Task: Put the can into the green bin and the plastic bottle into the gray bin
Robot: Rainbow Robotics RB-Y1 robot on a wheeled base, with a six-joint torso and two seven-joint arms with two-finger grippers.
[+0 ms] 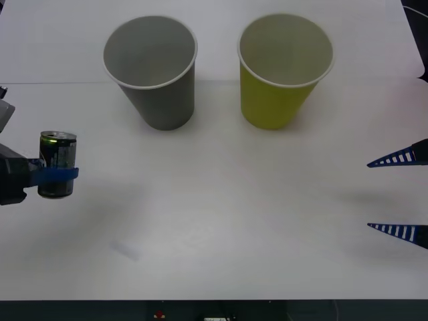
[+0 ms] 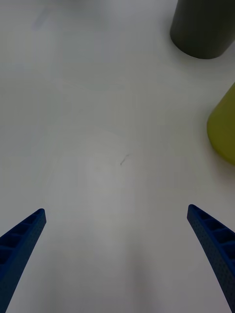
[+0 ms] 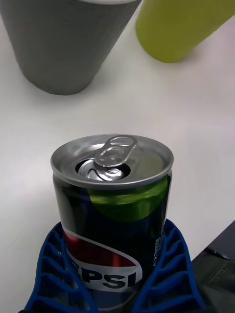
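Observation:
The can (image 1: pixel 57 164) is small and dark with a green patch and a silver top (image 3: pixel 112 159). It is held upright above the table's far left, and my left gripper (image 1: pixel 59 175) is shut on it, its blue fingers (image 3: pixel 166 269) wrapped around its lower body. The gray bin (image 1: pixel 152 70) and the green bin (image 1: pixel 283 69) stand side by side at the back, gray on the left. Both also appear in the left wrist view, gray bin (image 3: pixel 63 44) and green bin (image 3: pixel 181 27). My right gripper (image 1: pixel 399 195) hangs open at the right edge over bare table. The plastic bottle is out of view.
The white table (image 1: pixel 221 221) spreads wide between the two arms. Its front edge runs along the bottom of the front view. In the right wrist view the gray bin's base (image 2: pixel 203 27) and the green bin's side (image 2: pixel 223 129) stand beyond the open fingers (image 2: pixel 215 244).

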